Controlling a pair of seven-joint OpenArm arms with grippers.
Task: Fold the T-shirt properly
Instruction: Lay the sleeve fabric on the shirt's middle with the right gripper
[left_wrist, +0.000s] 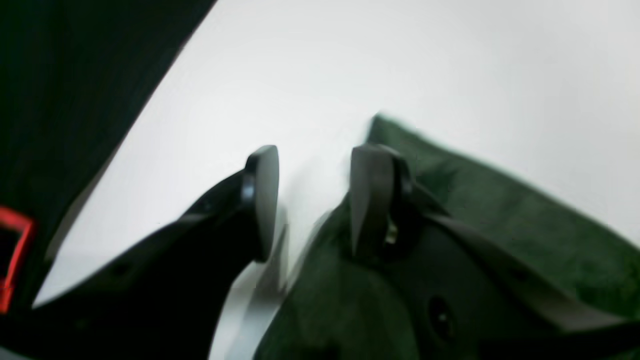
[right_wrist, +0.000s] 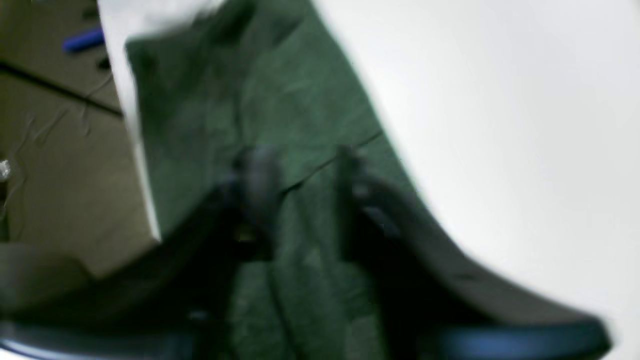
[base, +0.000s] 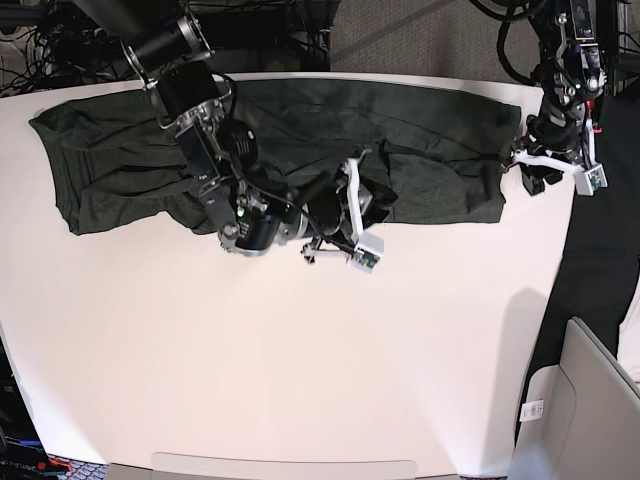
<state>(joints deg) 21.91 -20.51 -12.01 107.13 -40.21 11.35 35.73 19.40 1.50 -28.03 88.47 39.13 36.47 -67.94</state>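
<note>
Over the white table, left wrist view:
- left gripper (left_wrist: 312, 200): jaws spread with a clear gap, nothing between them; it sits at the cloth's edge, one finger over bare table (left_wrist: 400, 65), the other over fabric, likely lined up to take that edge.
- T-shirt (left_wrist: 525, 225): dark green corner lying flat on the table, beside and under the far finger.

Right wrist view (blurred):
- right gripper (right_wrist: 300, 200): fingers stand apart above the T-shirt (right_wrist: 280, 100); whether cloth is caught between them cannot be told.
- seam or fold line: runs across the T-shirt between the fingers, possibly the intended pinch line.

Base view:
- T-shirt (base: 420, 120): spread wide along the table's far edge, rumpled, no tidy fold yet.
- right gripper (base: 350, 215): at the T-shirt's near hem, around mid-width.
- left gripper (base: 535, 175): at the T-shirt's end, by the table edge.
</note>
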